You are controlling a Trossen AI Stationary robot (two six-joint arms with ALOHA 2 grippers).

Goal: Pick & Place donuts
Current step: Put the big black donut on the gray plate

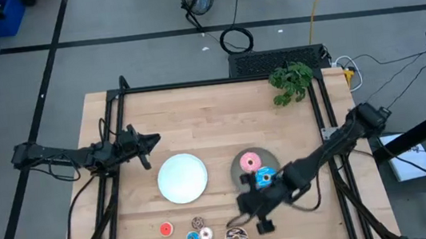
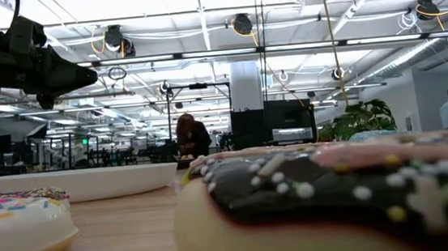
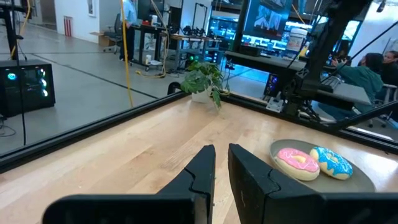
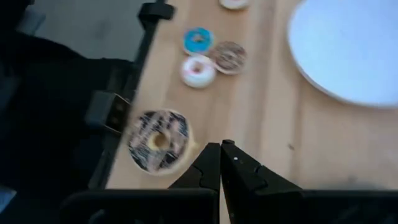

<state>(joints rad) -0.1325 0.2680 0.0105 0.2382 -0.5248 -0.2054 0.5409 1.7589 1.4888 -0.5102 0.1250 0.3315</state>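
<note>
Nearest the front edge of the table [image 1: 203,104] lies the large brown-sprinkled donut [image 1: 236,238], flat on the wood by itself; in the low view it fills the foreground [image 2: 336,201]. Just behind it sit the tiny ones: a blue donut [image 1: 192,238] touching or almost touching a white donut [image 1: 206,234], a small brown donut [image 1: 197,222] close behind them, and a red donut [image 1: 166,228] a little apart to the left. The right gripper [image 1: 261,225] hangs above the bare wood just beside the big brown-sprinkled donut, its fingers [image 4: 210,163] pressed together and holding nothing. Farther back, the grey plate [image 1: 270,160] carries the pink donut [image 1: 249,162] and the large blue donut [image 1: 264,179] side by side, touching; the right arm crosses over part of this plate. To its left stands the white plate [image 1: 182,178], with nothing visible on it. Beyond that, at the left side of the table, the left gripper [image 1: 148,145] hovers over the wood with its fingers [image 3: 202,171] nearly together, a narrow slit between them, gripping nothing. At the far right corner is a small green plant [image 1: 291,81]
</note>
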